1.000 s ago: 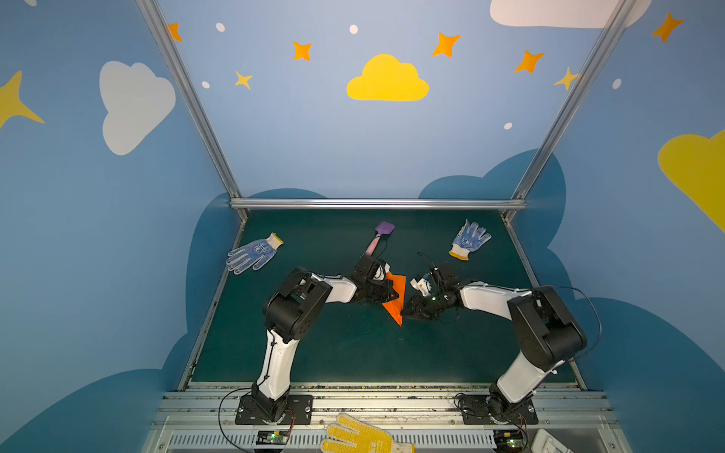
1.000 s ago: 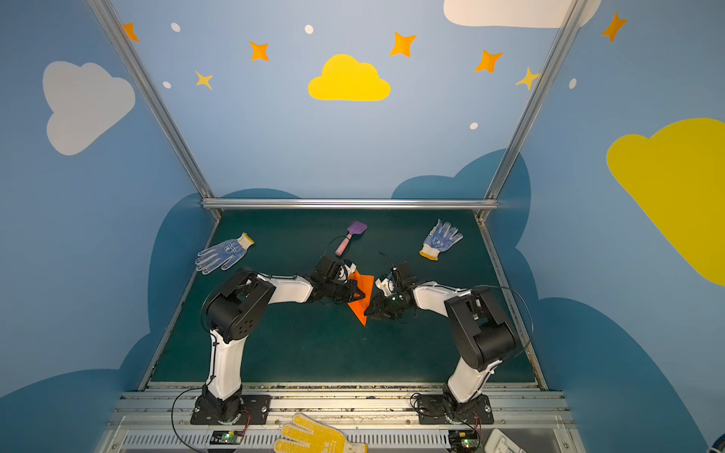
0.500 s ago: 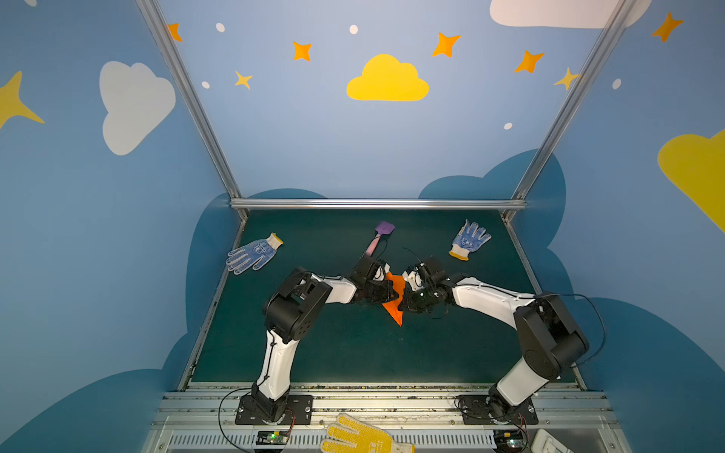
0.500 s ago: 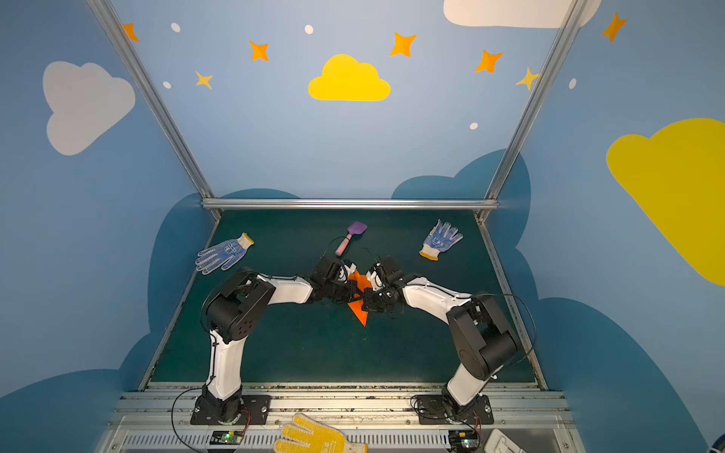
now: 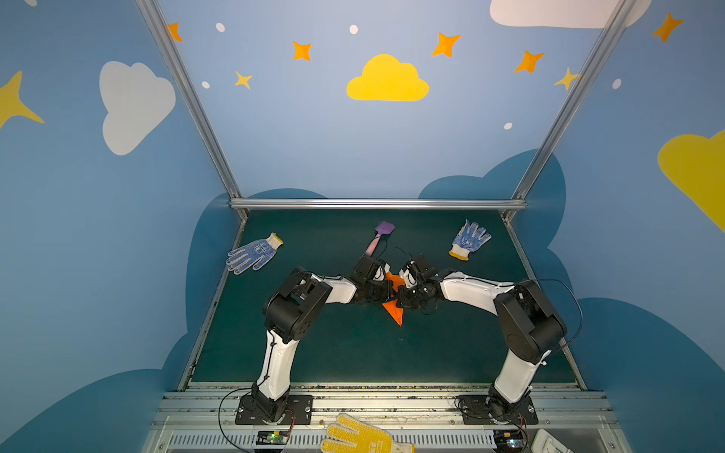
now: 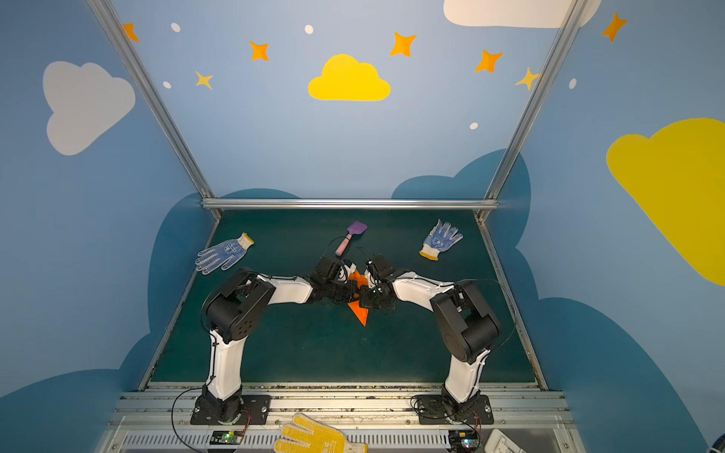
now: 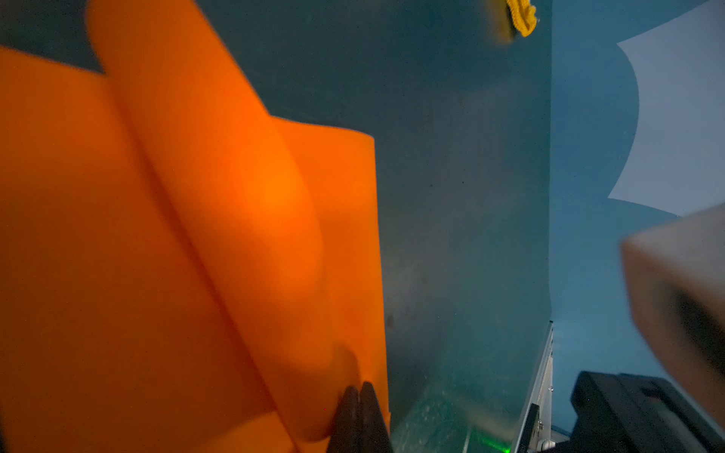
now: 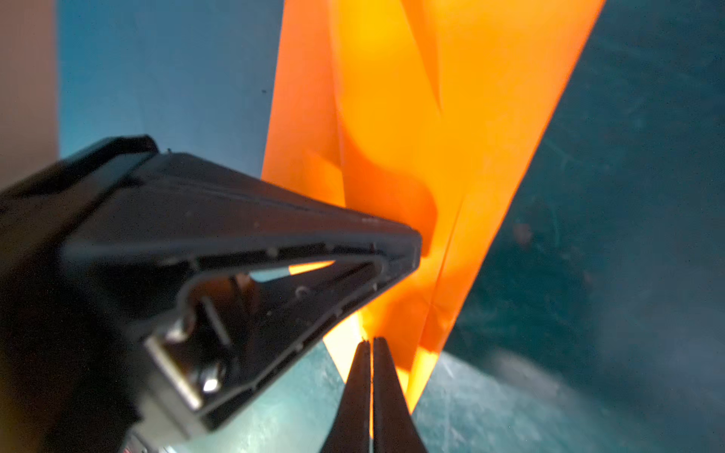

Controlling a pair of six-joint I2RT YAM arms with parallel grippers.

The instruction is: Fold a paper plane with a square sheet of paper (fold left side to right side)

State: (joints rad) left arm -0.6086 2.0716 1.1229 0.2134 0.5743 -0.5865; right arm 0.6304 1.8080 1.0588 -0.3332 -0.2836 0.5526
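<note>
The square sheet of paper [image 5: 393, 310] [image 6: 359, 312] is bright orange and creased into a narrow pointed paper plane shape, its tip toward the table's front. It lies at mid-table between both grippers. My left gripper [image 5: 386, 288] [image 7: 359, 388] is shut on one edge of the paper [image 7: 196, 235], which fills most of the left wrist view. My right gripper [image 5: 402, 293] [image 8: 370, 343] is shut on the paper [image 8: 412, 137] from the other side, with orange showing between its fingers. In the right wrist view the left gripper's black finger [image 8: 274, 235] lies close beside it.
A purple-headed spatula [image 5: 382, 231] [image 6: 353, 231] lies just behind the grippers. Blue-dotted gloves lie at the back left [image 5: 253, 255] and back right [image 5: 469, 241]. A yellow glove [image 5: 361, 437] rests on the front rail.
My right gripper has moved left and toward the back to the paper and shut on it. The left gripper has stayed shut on the paper in place.
</note>
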